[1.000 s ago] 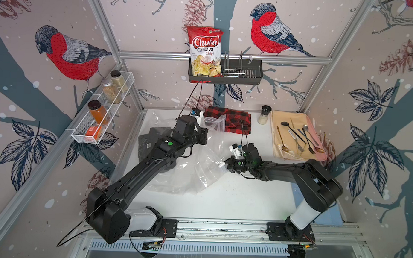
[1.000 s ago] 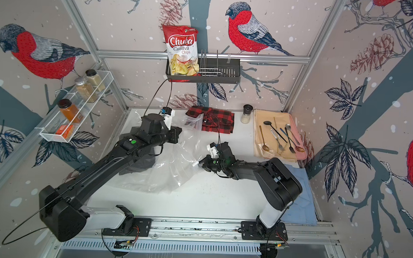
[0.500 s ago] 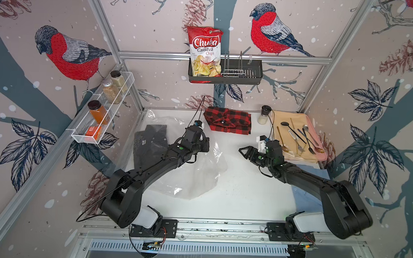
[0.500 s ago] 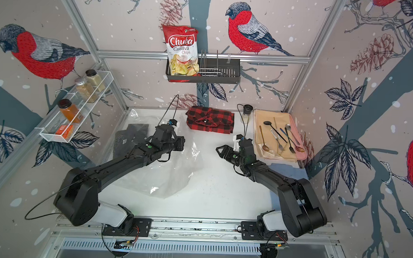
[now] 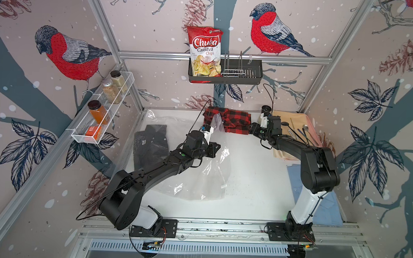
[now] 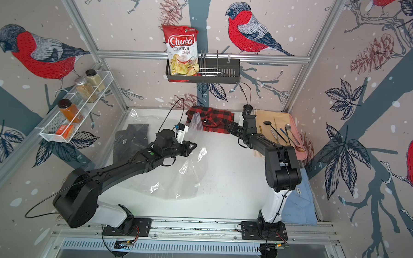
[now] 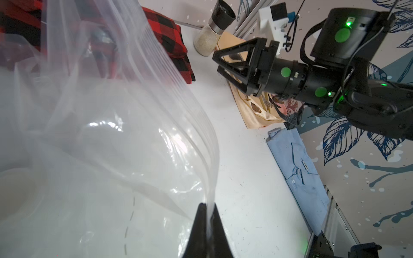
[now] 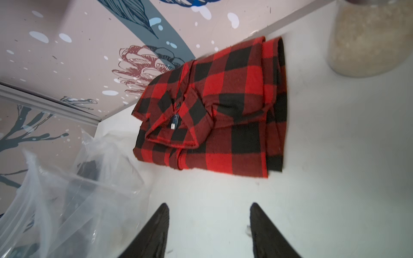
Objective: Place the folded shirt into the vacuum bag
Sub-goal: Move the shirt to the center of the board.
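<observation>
The left hand (image 7: pixel 206 206) pinches the vacuum bag (image 7: pixel 107 138) by its zip edge; hold the mouth high. The right hand (image 8: pixel 209 204), jaws apart, should grip the folded red plaid shirt (image 5: pixel 234 120), upper centre, by its near fold.

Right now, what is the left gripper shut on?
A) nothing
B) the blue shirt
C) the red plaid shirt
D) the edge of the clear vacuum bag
D: in the left wrist view the left gripper is pinched on the ridged edge of the vacuum bag. The red plaid shirt lies untouched on the table in front of the open right gripper.
</observation>
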`<state>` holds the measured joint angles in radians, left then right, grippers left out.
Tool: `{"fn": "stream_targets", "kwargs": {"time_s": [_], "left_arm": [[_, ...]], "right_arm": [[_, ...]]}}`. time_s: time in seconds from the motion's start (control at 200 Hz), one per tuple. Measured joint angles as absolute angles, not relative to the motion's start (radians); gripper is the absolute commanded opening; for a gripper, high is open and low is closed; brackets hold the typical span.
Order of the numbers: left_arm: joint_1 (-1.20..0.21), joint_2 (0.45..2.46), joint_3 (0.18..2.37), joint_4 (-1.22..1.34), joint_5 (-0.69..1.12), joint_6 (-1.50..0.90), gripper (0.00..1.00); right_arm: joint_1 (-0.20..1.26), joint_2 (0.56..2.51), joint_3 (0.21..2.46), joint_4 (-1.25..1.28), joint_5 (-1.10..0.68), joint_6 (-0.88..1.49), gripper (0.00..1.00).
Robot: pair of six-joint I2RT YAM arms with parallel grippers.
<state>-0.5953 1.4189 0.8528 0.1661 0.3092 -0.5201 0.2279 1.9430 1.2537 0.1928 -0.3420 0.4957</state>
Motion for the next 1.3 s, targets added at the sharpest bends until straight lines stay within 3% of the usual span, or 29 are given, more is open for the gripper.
{"fn": "stream_targets", "kwargs": {"time_s": [0.325, 0.51, 0.981, 1.121, 1.301], "left_arm": [[-0.598, 1.383, 0.818, 0.138, 0.257, -0.520, 0.00], [-0.598, 1.375, 0.818, 0.120, 0.235, -0.516, 0.00], [-0.596, 1.372, 0.825, 0.099, 0.198, -0.498, 0.00], [-0.595, 1.365, 0.825, 0.093, 0.177, -0.497, 0.00], [-0.594, 1.365, 0.834, 0.073, 0.157, -0.496, 0.00]], "right_arm": [[0.249, 2.316, 1.700, 0.029, -0.286, 0.416, 0.54], [0.263, 2.340, 1.663, 0.014, -0.239, 0.392, 0.53], [0.428, 1.818, 0.876, 0.188, -0.110, 0.482, 0.53], [0.570, 1.565, 0.644, 0.111, -0.103, 0.585, 0.56], [0.667, 1.291, 0.567, -0.036, -0.116, 0.698, 0.58]]}}
